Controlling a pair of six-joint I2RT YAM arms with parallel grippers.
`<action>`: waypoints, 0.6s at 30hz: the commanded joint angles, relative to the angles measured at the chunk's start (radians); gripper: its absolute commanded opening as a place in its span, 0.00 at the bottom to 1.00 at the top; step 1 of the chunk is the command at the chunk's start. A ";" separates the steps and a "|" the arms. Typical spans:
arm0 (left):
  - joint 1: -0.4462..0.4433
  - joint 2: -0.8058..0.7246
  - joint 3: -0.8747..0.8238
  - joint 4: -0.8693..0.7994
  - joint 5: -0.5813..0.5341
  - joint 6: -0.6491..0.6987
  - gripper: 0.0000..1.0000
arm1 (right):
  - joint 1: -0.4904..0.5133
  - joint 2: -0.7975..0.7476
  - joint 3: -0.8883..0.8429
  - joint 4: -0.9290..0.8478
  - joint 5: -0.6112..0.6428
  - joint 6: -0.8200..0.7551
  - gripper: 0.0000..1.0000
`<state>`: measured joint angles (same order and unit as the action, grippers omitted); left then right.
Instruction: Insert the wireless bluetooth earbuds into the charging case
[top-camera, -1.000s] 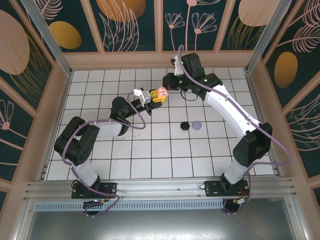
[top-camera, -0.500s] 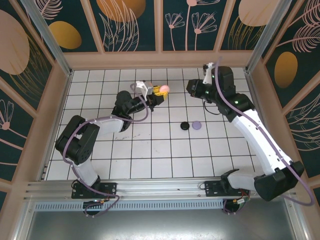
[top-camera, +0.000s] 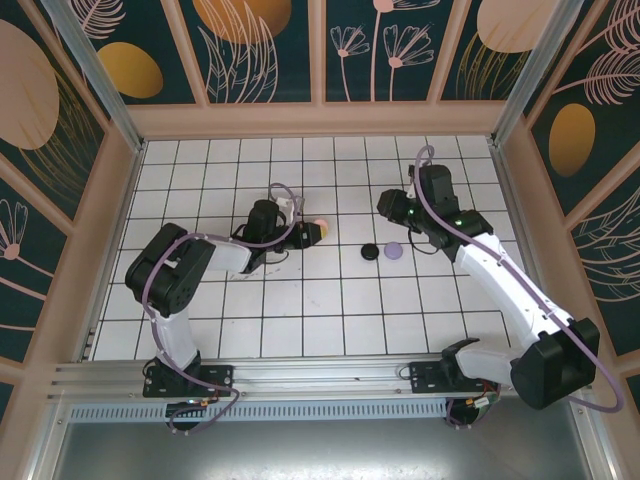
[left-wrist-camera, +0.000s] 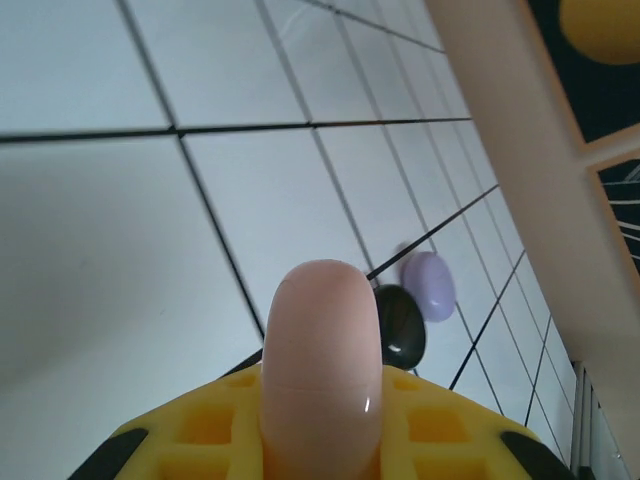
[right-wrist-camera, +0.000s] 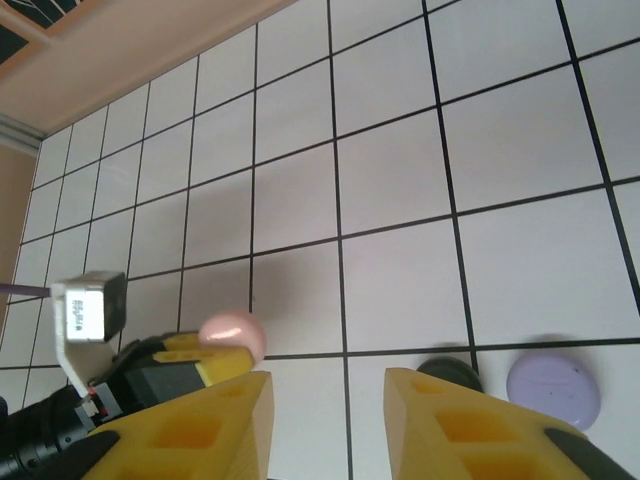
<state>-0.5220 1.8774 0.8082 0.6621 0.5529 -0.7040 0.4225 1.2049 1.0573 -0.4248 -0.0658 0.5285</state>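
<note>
Clamping shut pink case (left-wrist-camera: 322, 340) in left claw (left-wrist-camera: 320, 425) | right claw (right-wrist-camera: 328, 410) apart, empty | black case (left-wrist-camera: 402, 325), lavender case (left-wrist-camera: 430, 285) beyond left claw: I judge pending.

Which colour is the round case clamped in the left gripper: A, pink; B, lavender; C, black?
A: the left gripper is shut on the pink case, held edge-on between its yellow fingers, while the black case and the lavender case lie side by side on the tiled table beyond it.
</note>
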 joint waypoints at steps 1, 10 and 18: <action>-0.001 0.037 0.031 -0.089 -0.028 -0.058 0.13 | -0.011 -0.023 -0.004 0.054 0.027 0.000 0.40; 0.002 0.127 0.082 -0.194 -0.051 -0.039 0.45 | -0.035 -0.038 0.049 0.011 0.032 -0.025 0.54; 0.081 -0.069 0.096 -0.447 -0.200 0.097 0.99 | -0.112 -0.079 0.066 -0.037 0.054 -0.071 0.99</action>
<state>-0.4942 1.8820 0.9089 0.4053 0.4671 -0.6884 0.3424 1.1603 1.0908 -0.4294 -0.0414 0.4877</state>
